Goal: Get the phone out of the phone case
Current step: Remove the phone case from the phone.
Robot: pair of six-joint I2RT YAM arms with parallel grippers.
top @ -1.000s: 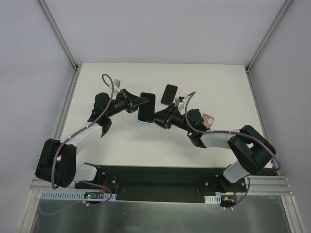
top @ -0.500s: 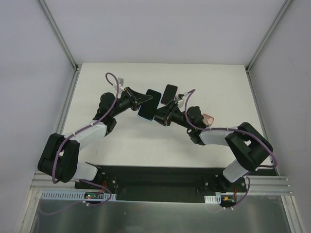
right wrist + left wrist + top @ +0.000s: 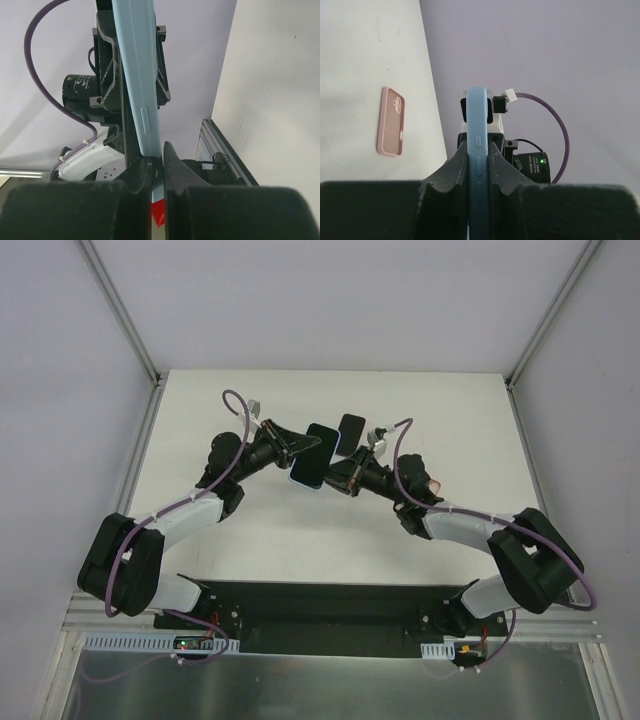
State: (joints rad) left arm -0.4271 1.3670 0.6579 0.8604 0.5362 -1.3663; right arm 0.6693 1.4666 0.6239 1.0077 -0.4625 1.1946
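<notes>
The phone in its light blue case (image 3: 313, 455) is held off the table between both arms, dark screen up. My left gripper (image 3: 300, 448) is shut on its left side; in the left wrist view the case edge (image 3: 477, 150) with its side buttons stands between my left gripper's (image 3: 477, 155) fingers. My right gripper (image 3: 336, 476) is shut on the case's near right end; in the right wrist view the blue case edge (image 3: 137, 75) runs down into my right gripper's (image 3: 157, 162) closed jaws.
A second black phone (image 3: 350, 433) lies on the white table (image 3: 250, 530) just behind the held one. An empty pink case (image 3: 431, 483) lies beside the right forearm and also shows in the left wrist view (image 3: 391, 121). Grey walls enclose the table.
Both grippers have moved the cased phone a little right and toward the back, nearer the black phone. The right forearm has swung outward. The left grip is unchanged; the right gripper has just closed on the case.
</notes>
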